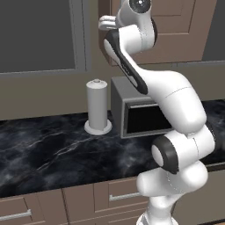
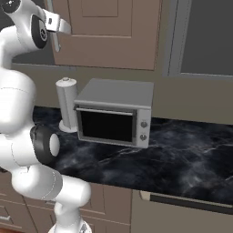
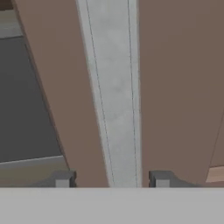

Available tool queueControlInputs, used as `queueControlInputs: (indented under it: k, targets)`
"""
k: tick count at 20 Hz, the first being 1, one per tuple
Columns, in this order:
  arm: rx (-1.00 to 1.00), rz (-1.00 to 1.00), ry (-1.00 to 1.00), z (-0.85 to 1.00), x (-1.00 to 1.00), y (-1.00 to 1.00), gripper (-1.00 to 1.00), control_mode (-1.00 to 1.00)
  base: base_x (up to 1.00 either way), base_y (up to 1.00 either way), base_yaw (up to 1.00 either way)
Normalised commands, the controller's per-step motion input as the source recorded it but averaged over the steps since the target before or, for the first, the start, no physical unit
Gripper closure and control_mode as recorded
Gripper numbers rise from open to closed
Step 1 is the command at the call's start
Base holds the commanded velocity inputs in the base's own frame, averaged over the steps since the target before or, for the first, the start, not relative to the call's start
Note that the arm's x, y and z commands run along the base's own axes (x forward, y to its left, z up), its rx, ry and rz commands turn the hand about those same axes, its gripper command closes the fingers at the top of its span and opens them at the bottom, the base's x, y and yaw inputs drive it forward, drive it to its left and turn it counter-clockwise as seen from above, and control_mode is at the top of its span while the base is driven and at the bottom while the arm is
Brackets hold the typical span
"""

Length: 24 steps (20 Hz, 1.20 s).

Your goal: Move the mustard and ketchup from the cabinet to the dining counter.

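Over on the left of the left base view there's a dark window pane point(image 1: 37, 33) above the black marble worktop point(image 1: 52, 149), and on that worktop a paper towel roll point(image 1: 97, 105) stands upright on its round base. Just to its right sits the grey microwave point(image 1: 134, 116), partly hidden behind the white arm, which climbs from the lower right up to the top of the picture. Up there is the cabinet point(image 1: 176, 30), brown and panelled, its door shut, and the hand is right at the door's left edge.

Swing to the right base view: arm on the left now, the gripper point(image 2: 55, 34) up high against the cabinet point(image 2: 113, 34) at its long grey bar handle point(image 2: 56, 45). Below, the towel roll point(image 2: 66, 102) is just left of the microwave point(image 2: 113, 113), both on the worktop point(image 2: 182, 154), with brown drawer fronts under it.

In the hand view, close up: the bar handle point(image 3: 113, 92) runs straight down the middle, brown door point(image 3: 179, 87) on either side. One dark fingertip point(image 3: 63, 179) sits left of the bar, the other to the right, so the jaws straddle the handle, partway open, with brown door showing between each tip and the bar. No contact with the bar that I can make out.

Mustard and ketchup: behind that closed door I cannot tell
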Motion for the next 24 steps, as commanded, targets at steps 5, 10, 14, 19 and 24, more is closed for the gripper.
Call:
queueControlInputs:
  k: [5,10,14,19,24]
  targets:
    - [0.04,0.00,-0.03,-0.02,-0.01,-0.01,1.00,-1.00,0.00,0.00,0.00]
    - [0.14,0.00,-0.01,-0.06,-0.21,-0.03,1.00,-1.00,0.00,0.00,0.00]
    - [0.16,0.05,0.00,-0.07,-0.48,0.00,1.00,-1.00,0.00,0.00,0.00]
    - [0.04,0.02,0.00,0.00,-0.68,0.00,1.00,-1.00,0.00,0.00,0.00]
    - [0.00,0.01,0.02,0.00,-0.73,-0.14,1.00,-1.00,0.00,0.00,0.00]
